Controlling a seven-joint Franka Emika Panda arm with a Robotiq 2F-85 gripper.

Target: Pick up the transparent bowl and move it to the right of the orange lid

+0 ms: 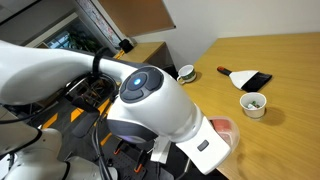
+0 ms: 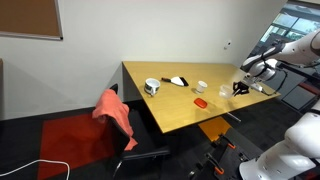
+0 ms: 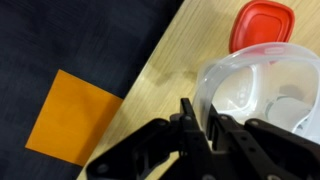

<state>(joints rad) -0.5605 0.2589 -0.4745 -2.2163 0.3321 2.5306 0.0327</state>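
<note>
Apparently between jaws: squarish, glossy transparent bowl (image 3: 250, 92).

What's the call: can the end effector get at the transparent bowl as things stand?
Likely yes. In the wrist view the end effector looks closed on the near rim of the transparent bowl, nothing between them. The orange lid lies clear beyond it.

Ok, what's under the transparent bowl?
In the wrist view, the wooden table seems to show through the transparent bowl, with the orange lid beyond its rim. The hand, pinching the near wall, hides what lies below that edge.
</note>
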